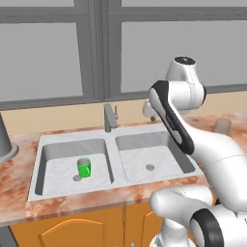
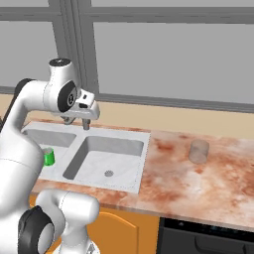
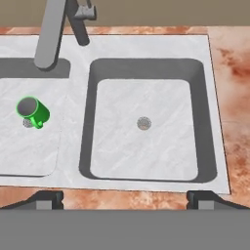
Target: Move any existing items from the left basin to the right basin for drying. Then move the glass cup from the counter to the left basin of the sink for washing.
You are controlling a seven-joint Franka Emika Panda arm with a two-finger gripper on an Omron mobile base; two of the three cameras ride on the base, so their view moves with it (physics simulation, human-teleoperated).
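The gripper (image 3: 125, 199) hangs high over the sink, looking straight down, its 2 fingertips (image 3: 48, 199) spread as wide as they go with nothing between them. Below it lies the right basin (image 3: 146, 166), bare but for its drain, so the mug (image 3: 33, 112) sits off to the gripper's left, across the divider, in the left basin (image 1: 58, 166). The mug stands upright near that basin's middle, just beside the drain, its axis vertical; its handle seems to point toward the front edge of the sink, though that is hard to make out. In my judgement the coming move turns on this offset: the hand must shift sideways over the divider and then drop well down before the jaws can straddle the mug's rim or wall. The faucet (image 1: 110, 117) rises from the back edge of the sink at the divider and could crowd a reach made too far back. The cup (image 2: 199, 151) stands upright on the counter (image 2: 208, 183), well apart from the sink's right edge, nearer the back wall than the front edge; its turn comes second. The counter is mottled red-brown marble over orange doors, with a grey canister (image 1: 5, 144) at the far left and a wide window behind.
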